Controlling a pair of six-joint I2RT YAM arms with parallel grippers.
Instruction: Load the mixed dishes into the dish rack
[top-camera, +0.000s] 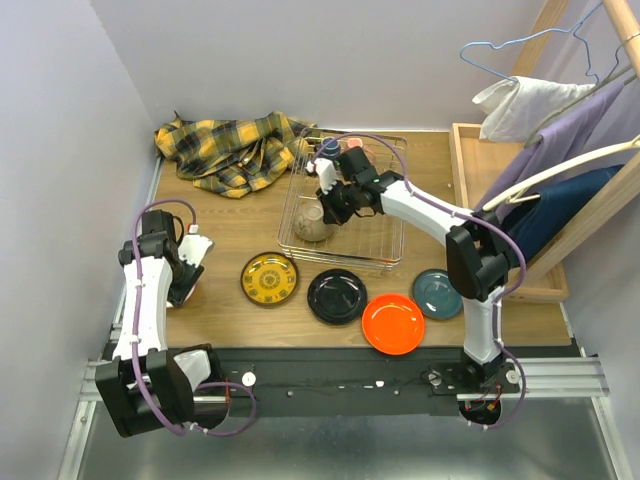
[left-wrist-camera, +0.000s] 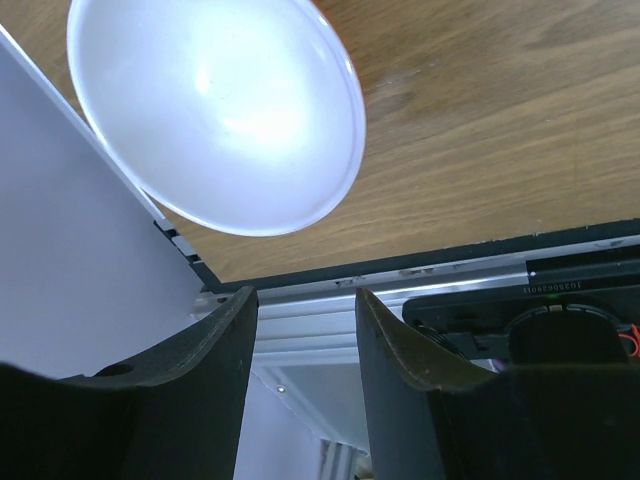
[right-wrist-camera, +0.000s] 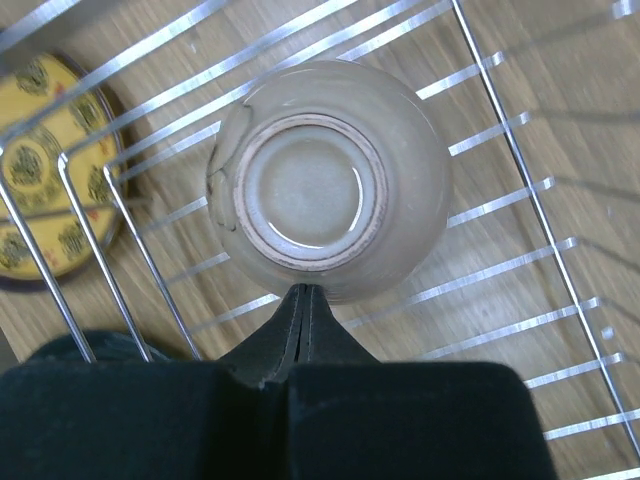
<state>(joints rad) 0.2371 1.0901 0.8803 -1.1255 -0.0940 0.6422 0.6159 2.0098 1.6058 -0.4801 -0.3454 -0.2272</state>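
Right claw (right-wrist-camera: 303, 298) closed beside upturned beige bowl (right-wrist-camera: 330, 180) in dish rack (right-wrist-camera: 498, 98); left claw (left-wrist-camera: 305, 300) parted, empty; rail label (left-wrist-camera: 565, 288) illegible.

Wooden table (top-camera: 228, 228): plates (top-camera: 335, 296), dish rack (top-camera: 386, 240), cloth (top-camera: 230, 150).

Top external view: bright, even, diffuse light from above; sharp, with soft shadows on the table (top-camera: 230, 215). Left wrist view: glare washes out the inside of the white-lined bowl (left-wrist-camera: 215, 110), and the left gripper (left-wrist-camera: 305, 300) is a dark, soft-edged silhouette. Right wrist view: the dish rack (right-wrist-camera: 508, 130) wires glint and cast faint grey shadows, and the right gripper (right-wrist-camera: 303, 300) is underexposed black.
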